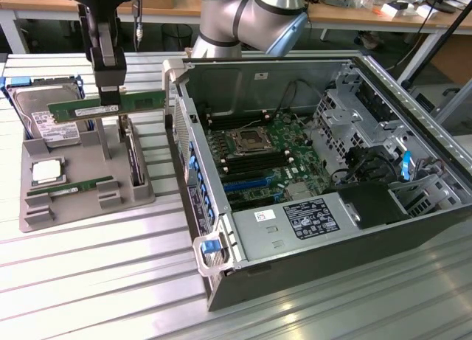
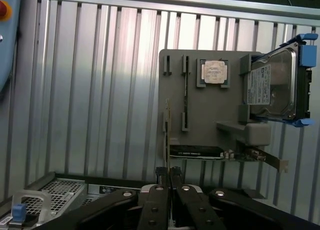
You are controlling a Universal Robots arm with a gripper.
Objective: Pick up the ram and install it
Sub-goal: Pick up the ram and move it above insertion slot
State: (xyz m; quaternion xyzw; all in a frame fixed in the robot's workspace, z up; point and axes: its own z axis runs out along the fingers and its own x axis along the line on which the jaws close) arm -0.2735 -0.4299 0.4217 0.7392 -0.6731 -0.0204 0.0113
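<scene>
A whitish label runs along the ram (image 1: 144,100), a long, thin green circuit-board stick, but its writing cannot be read. The same goes for the white sticker on the silver boxy hard drive (image 1: 43,117) and the black-and-white plate on the grey power-supply box (image 1: 310,223).

The silver-grey jointed robot arm (image 1: 247,15) reaches in from twelve o'clock in the exterior view, and its black hand (image 1: 109,104) points straight down. The fingers are pinched nearly together on the ram's top edge near mid-length, holding it level and on edge. In the wrist view the hand (image 2: 168,171) grips the ram (image 2: 167,140), which is seen edge-on.

The ram hangs clear above the grey moulded parts tray (image 1: 140,196), at about nine o'clock from the open black computer case (image 1: 295,273) on the ribbed aluminium table (image 1: 88,281). In the tray lie a second green memory stick (image 1: 74,186) and a square silver processor chip (image 1: 46,172). The green motherboard (image 1: 291,144) lies exposed inside the case.
</scene>
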